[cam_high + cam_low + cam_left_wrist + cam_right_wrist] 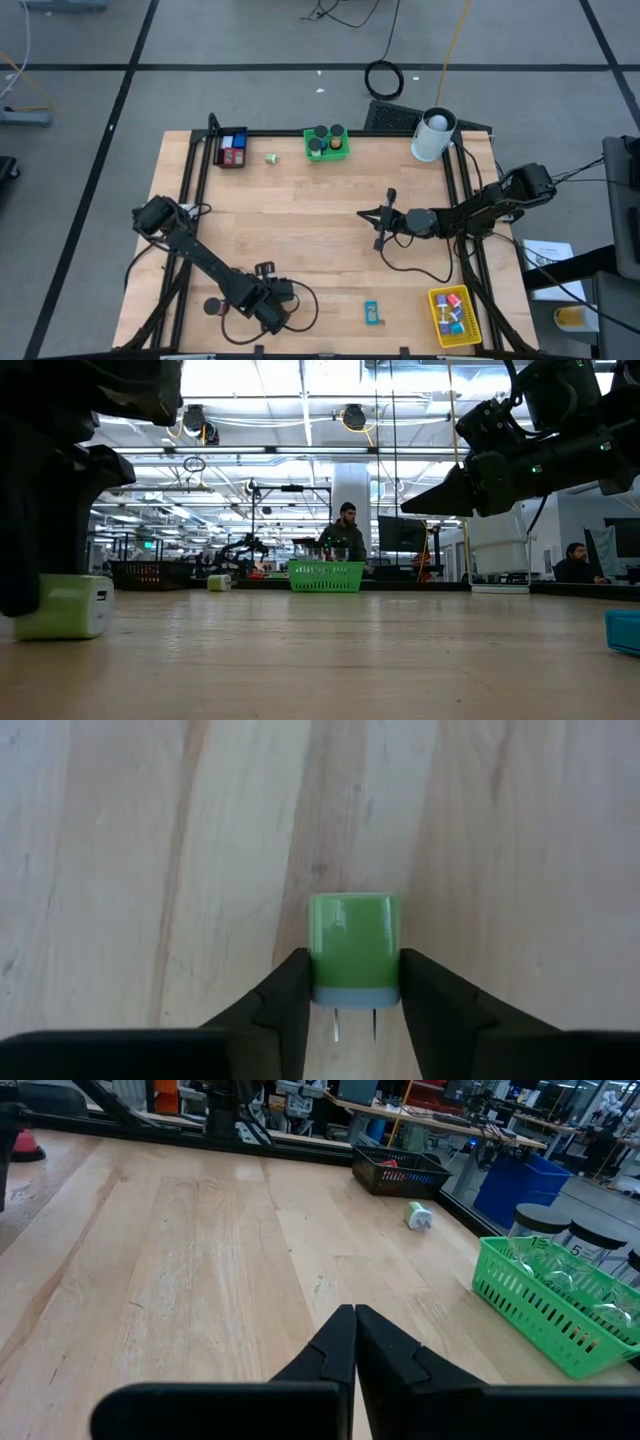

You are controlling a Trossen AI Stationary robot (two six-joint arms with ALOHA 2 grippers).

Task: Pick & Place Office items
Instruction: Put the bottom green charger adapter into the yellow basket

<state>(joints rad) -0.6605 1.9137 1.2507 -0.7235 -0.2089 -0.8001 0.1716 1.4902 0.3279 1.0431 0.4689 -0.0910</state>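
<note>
The left gripper (352,995) squeezes a small green plastic plug (352,950) on the wooden table (120,870). The right gripper (354,1342) is shut, holding nothing.

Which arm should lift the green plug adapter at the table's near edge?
Left. The left gripper already has its fingers against both sides of the green plug adapter on the table. The right gripper is shut and empty over mid-table, farther off.
</note>
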